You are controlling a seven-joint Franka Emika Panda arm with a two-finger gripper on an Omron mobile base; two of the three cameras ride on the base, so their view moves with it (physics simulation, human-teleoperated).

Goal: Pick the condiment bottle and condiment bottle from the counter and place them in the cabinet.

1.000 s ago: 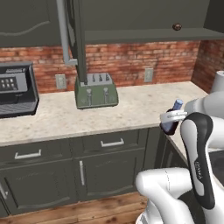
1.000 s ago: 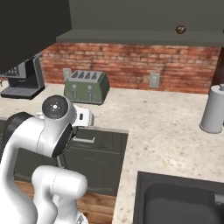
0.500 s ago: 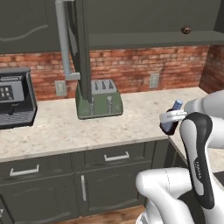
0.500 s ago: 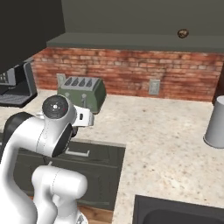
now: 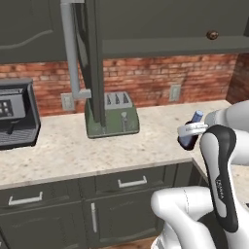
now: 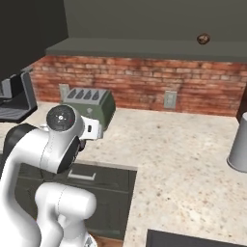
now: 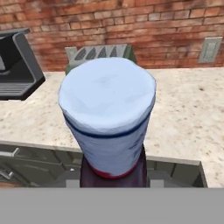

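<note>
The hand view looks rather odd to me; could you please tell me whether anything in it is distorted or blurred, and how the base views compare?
Hand view: the dark bottle with the pale blue cap looms very large and softly blurred, its cap swelling toward the lens; the green toaster behind looks small. Left base view: the same bottle, held in the gripper, looks slim and fairly sharp. Right base view: uneven light, with patches of glare on the speckled counter.
</note>
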